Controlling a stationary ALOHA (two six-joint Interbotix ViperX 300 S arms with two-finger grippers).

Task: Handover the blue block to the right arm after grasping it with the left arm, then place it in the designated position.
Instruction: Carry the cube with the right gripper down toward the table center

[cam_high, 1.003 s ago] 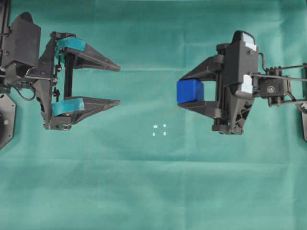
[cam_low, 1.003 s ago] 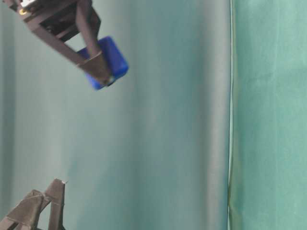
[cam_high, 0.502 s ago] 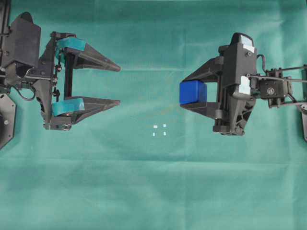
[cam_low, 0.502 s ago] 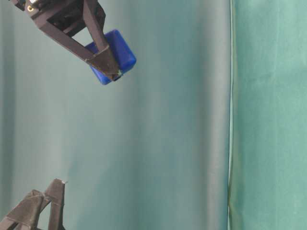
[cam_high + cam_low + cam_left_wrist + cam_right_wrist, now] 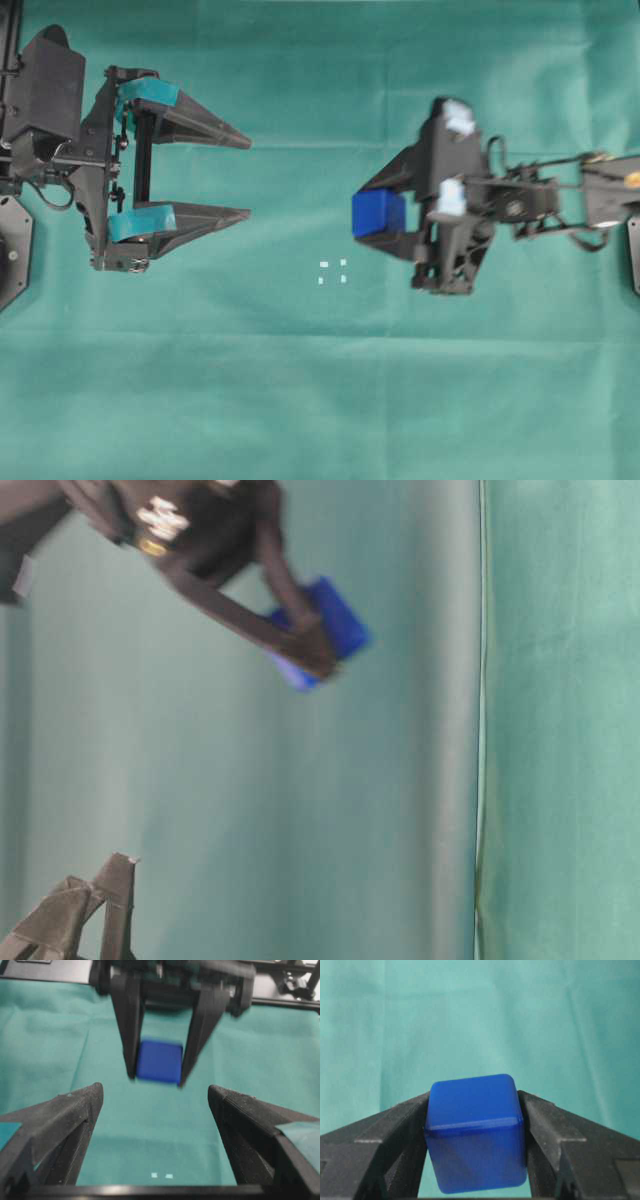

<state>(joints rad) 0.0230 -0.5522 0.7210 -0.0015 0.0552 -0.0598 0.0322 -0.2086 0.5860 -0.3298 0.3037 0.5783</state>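
Handover's done: my right pincer is clamped on the blue block, up off the surface, near the white marks. Left pincer sits wide apart, empty. Just placing left.

A green cloth covers the whole table, reaching every edge of the overhead view. It lies mostly flat, with faint creases running parallel to the far edge and softer wrinkles toward the near edge. The light is even and throws only faint shadows. In the table-level view a straight seam divides the green surface.
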